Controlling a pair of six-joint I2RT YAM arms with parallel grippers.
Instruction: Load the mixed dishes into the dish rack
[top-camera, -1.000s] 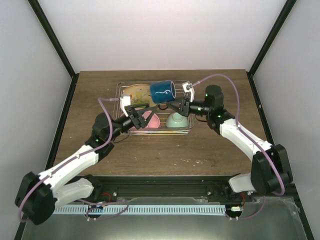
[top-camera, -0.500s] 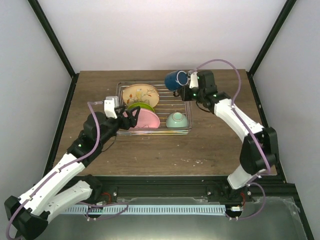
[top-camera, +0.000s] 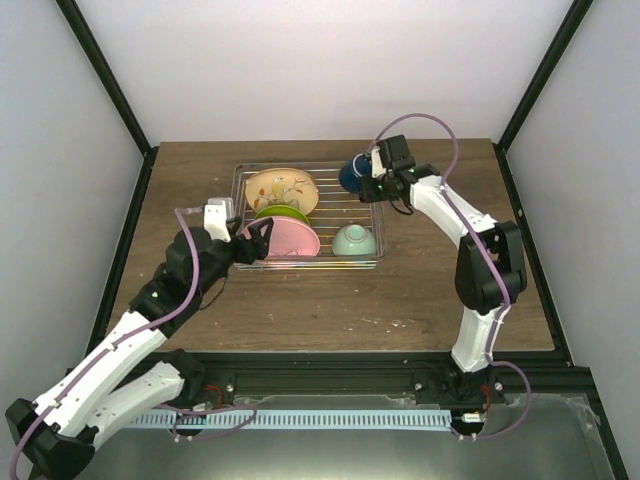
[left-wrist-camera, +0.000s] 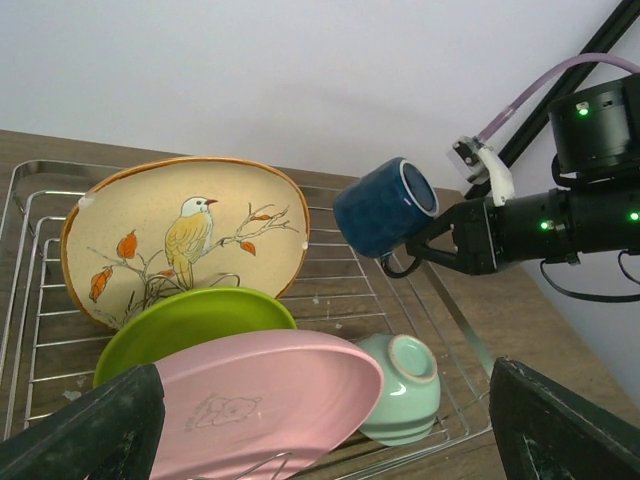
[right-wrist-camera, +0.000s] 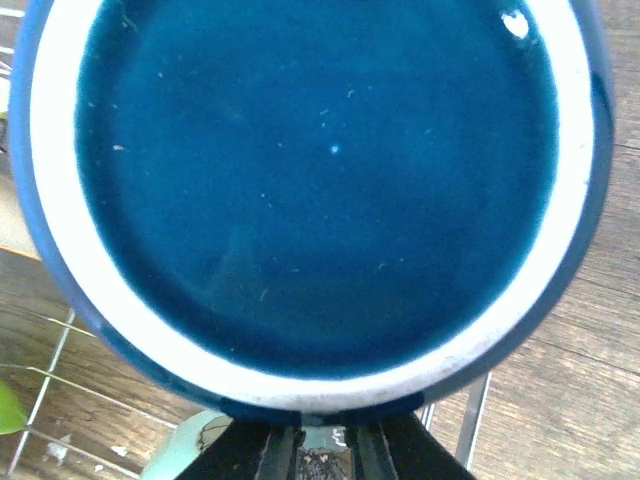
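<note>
The silver wire dish rack (top-camera: 381, 250) stands at the back middle of the table. In it the cream plate (top-camera: 282, 187) with a bird and leaves, the lime-green plate (top-camera: 281, 211) and the pink plate (top-camera: 292, 240) lean one before another. The mint-green bowl (top-camera: 355, 240) lies upside down at the rack's front right. My right gripper (top-camera: 374, 186) is shut on the handle of the dark blue mug (top-camera: 353, 174), held over the rack's back right corner. The mug fills the right wrist view (right-wrist-camera: 320, 180). My left gripper (top-camera: 258, 240) is open and empty beside the pink plate (left-wrist-camera: 260, 400).
The dark wooden table (top-camera: 430, 290) runs to the right of and in front of the rack. Black frame posts (top-camera: 530, 90) and white walls close in the back and sides. The left wrist view shows the mug (left-wrist-camera: 385, 205) above the rack wires (left-wrist-camera: 340, 290).
My right arm carried the mug from over the rack's middle to its back right corner. My left gripper drew back leftward from the pink plate.
</note>
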